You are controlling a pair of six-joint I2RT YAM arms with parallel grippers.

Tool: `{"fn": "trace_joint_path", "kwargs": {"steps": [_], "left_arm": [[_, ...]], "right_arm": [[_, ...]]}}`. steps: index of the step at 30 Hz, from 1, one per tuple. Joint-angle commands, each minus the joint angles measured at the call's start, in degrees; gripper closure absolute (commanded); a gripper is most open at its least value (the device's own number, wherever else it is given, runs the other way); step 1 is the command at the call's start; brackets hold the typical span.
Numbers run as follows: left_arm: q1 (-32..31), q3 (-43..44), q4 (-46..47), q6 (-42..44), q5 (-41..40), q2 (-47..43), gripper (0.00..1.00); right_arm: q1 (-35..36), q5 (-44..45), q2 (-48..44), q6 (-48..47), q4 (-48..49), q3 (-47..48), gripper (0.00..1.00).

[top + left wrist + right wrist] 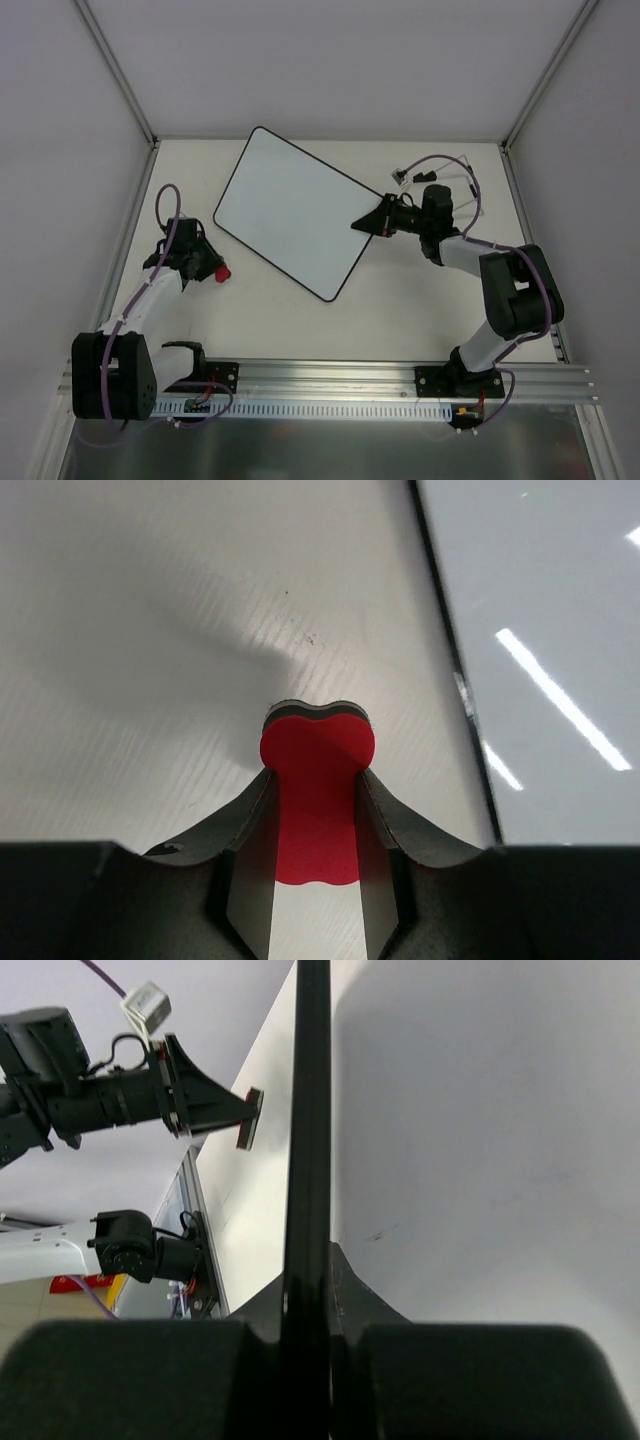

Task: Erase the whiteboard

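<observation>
both hands are clamped: the left hand [212, 270] pinches the eraser [317, 765] just left of the whiteboard [295, 210], which is held diagonally above the desk [400, 310], its right edge pinched by the right hand [370, 223].

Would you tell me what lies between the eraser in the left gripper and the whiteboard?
Nothing does. The top view shows only bare table between the eraser and the whiteboard's near edge.
</observation>
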Motion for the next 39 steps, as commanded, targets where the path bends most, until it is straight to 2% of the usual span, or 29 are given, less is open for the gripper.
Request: {"fn": "trace_joint_path", "kwargs": {"steps": [1, 2, 5, 6, 12, 13, 16, 17, 18, 23, 28, 31, 36, 39], "left_arm": [[-0.1, -1.79, -2.47, -1.32, 1.95, 2.71, 0.99], [-0.1, -2.14, -2.56, -1.58, 2.4, 3.33, 0.99], [-0.1, -2.84, -3.0, -2.37, 2.58, 5.35, 0.88], [-0.1, -2.84, -3.08, -2.37, 2.67, 5.53, 0.76], [-0.1, -1.52, -4.4, -1.41, 2.58, 7.38, 0.44], [-0.1, -1.09, -4.58, -1.23, 2.49, 7.29, 0.35], [-0.1, 0.23, -5.46, 0.17, 1.27, 5.28, 0.19], [-0.1, 0.76, -5.89, 0.78, 0.91, 4.57, 0.07], [-0.1, 2.15, -6.94, 2.01, 0.91, 3.09, 0.02], [-0.1, 7.26, -10.37, 6.14, -1.9, -2.1, 0.01], [-0.1, 10.86, -11.87, 12.29, -4.01, -10.63, 0.01], [-0.1, 11.48, -11.96, 16.68, -4.36, -15.11, 0.01], [-0.19, 9.47, -12.23, 20.12, -7.43, -21.61, 0.01], [-0.19, 5.79, -12.31, 20.13, -9.72, -24.07, 0.01]], "right_arm": [[-1.68, -1.02, -5.27, 0.48, 10.69, 7.26, 1.0], [-2.03, -1.02, -5.36, 0.66, 10.69, 7.79, 1.0], [-3.08, -0.93, -5.71, 0.84, 10.6, 9.11, 1.0], [-3.35, -0.84, -5.97, 1.01, 10.6, 9.2, 1.0], [-7.12, -0.4, -7.99, 1.36, 10.51, 9.12, 1.0], [-7.74, -0.49, -8.78, 1.54, 10.51, 9.03, 1.0], [-11.25, -0.49, -10.1, 2.15, 10.16, 8.76, 1.0], [-12.31, -0.67, -11.15, 2.15, 10.08, 8.76, 1.0], [-14.58, -0.75, -11.68, 2.15, 9.64, 8.85, 1.0], [-24.24, -1.81, -15.02, 1.63, 5.78, 9.73, 1.0], [-33.31, -2.6, -18.8, -5.04, -5.1, 12.27, 1.0], [-39.02, -3.48, -18.9, -5.76, -6.45, 13.77, 1.0], [-46.4, -1.55, -18.28, -5.93, -7.24, 16.49, 1.0], [-48.96, -1.55, -17.05, -8.38, -11.0, 19.04, 1.0]]}}
